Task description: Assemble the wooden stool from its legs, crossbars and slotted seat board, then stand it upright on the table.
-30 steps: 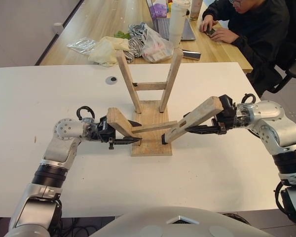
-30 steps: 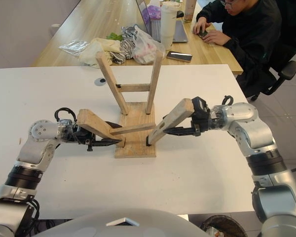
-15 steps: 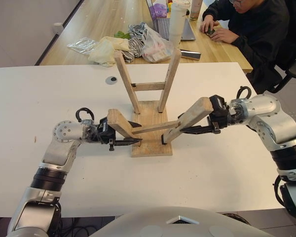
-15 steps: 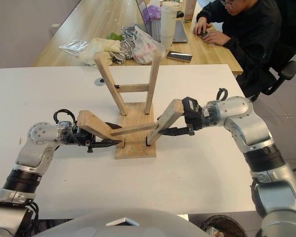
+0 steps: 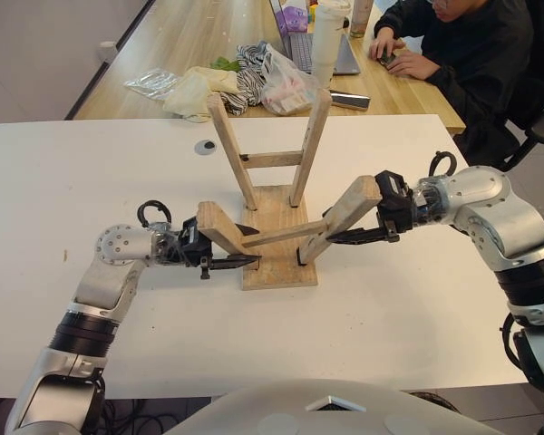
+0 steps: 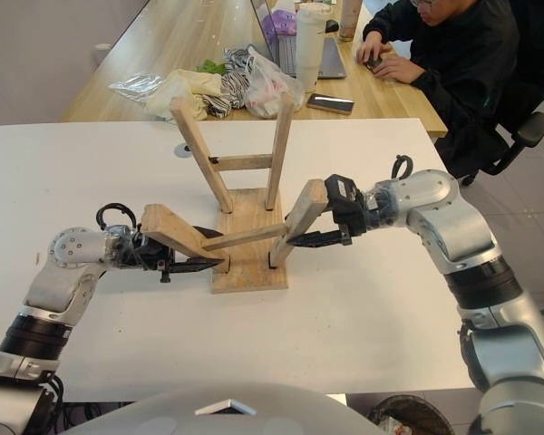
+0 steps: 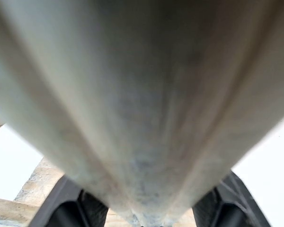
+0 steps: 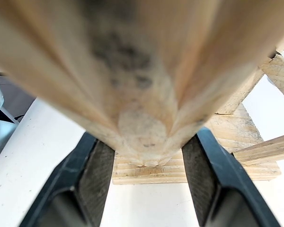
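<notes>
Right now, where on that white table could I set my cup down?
Bare table lies in front of the seat board and left of the grey disc. The middle is crowded: left gripper holds the near left leg, right gripper the near right leg.

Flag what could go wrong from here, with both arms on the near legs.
1. The left pincer and right pincer hold the left near leg and right near leg splayed outward. Uneven closing could pull the near crossbar out of a joint.
2. Nothing holds the seat board on the table. A sideways push might slide it and tip the standing far legs.
</notes>
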Robot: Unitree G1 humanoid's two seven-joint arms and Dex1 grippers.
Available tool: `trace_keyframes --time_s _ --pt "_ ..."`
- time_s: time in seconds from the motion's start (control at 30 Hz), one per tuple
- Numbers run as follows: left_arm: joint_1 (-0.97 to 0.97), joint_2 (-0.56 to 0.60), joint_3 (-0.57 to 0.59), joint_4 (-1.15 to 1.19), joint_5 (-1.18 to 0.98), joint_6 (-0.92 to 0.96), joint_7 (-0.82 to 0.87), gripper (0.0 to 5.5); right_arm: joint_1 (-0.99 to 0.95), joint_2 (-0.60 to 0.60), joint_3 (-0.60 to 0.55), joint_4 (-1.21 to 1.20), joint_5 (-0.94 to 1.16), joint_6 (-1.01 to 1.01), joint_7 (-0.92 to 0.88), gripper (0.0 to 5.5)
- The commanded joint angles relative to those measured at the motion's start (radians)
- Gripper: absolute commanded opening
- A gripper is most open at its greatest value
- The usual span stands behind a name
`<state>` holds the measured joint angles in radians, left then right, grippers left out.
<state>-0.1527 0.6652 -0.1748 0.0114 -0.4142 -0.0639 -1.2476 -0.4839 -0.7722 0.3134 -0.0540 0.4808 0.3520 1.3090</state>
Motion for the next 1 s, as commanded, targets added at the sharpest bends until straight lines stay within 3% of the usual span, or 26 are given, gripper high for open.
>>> trace_keyframes --time_s 0.03,0.5,0.87,1.0 --pt "0.025 0.042 -0.07 0.013 0.101 0.096 -0.002 2.01 0.064 -0.046 0.086 0.019 -0.121 0.045 0.02 2.01" --pt "0.017 0.056 -0.076 0.024 0.093 0.134 0.012 2.01 0.108 -0.047 0.068 0.036 -0.117 0.014 -0.002 2.01" --pt "-0.186 0.19 0.066 -0.017 0.059 0.215 -0.058 3.65 0.126 -0.044 0.063 0.027 -0.118 0.016 -0.022 2.01" --pt "-0.239 0.29 0.117 -0.112 -0.04 0.375 -0.156 4.08 0.13 -0.043 0.064 0.027 -0.118 0.015 -0.031 2.01"
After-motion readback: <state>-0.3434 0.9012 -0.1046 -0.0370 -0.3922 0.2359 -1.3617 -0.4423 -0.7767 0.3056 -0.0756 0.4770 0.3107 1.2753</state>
